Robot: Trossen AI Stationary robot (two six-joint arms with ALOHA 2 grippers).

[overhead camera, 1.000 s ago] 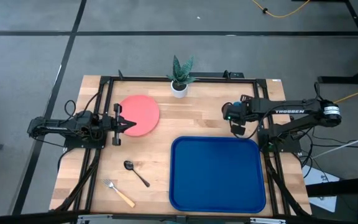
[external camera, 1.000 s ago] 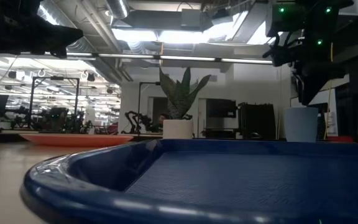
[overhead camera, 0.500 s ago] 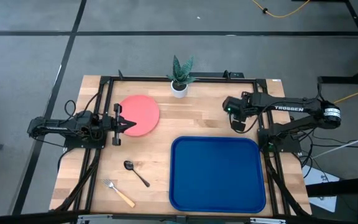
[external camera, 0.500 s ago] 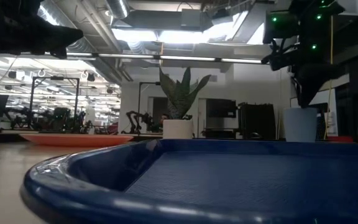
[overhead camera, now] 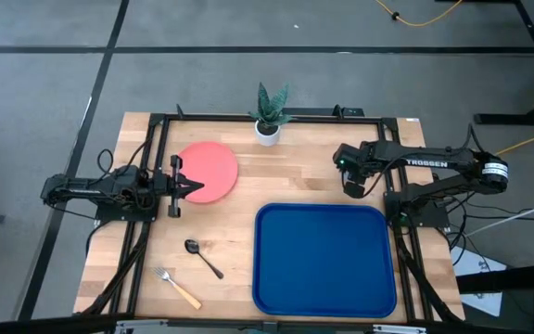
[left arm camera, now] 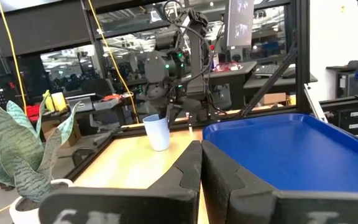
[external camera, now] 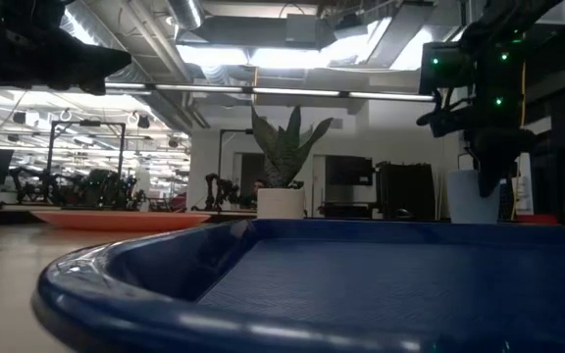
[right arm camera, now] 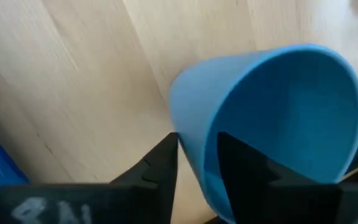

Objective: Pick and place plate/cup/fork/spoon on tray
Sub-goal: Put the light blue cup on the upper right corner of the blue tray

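Note:
The light-blue cup [right arm camera: 272, 118] stands upright on the wood just beyond the blue tray's [overhead camera: 323, 260] far right corner. It also shows in the low view [external camera: 464, 196] and the left wrist view [left arm camera: 157, 132]; my right arm hides it in the high view. My right gripper [right arm camera: 199, 155] is open a little and points down over the cup's rim, one finger inside [right arm camera: 244, 165] and one outside [right arm camera: 157, 168]. My left gripper [overhead camera: 191, 186] is shut and empty, held above the left edge of the pink plate [overhead camera: 209, 170]. The spoon [overhead camera: 202, 257] and fork [overhead camera: 176, 289] lie near the front left.
A white pot with a green plant [overhead camera: 268, 119] stands at the far edge, between the plate and the cup. A dark metal frame runs around the table top [overhead camera: 276, 116]. Bare wood lies between the plate and the cup [overhead camera: 286, 172].
My right gripper has come down over the cup until its fingers stand on either side of the rim. The cup has stayed where it was.

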